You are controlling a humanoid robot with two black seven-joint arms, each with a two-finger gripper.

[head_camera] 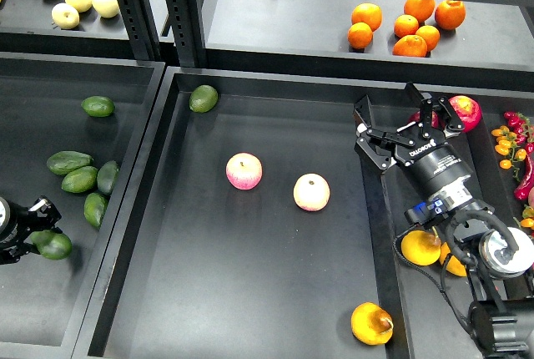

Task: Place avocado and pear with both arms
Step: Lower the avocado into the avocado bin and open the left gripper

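Our right arm reaches up from the lower right, its tool spread wide and empty above the right-hand tray and its divider. A pear sits in the big tray's lower right corner, stem pointing right. Our left tool, left of the tray, touches an avocado; we cannot tell its grip.

Dark green avocados lay at the left of the frame. Two apples in the centre were pink and pale yellow. A yellow-orange pear at lower right bore a brown blotch. Oranges at upper right were bright orange. The trays were black.
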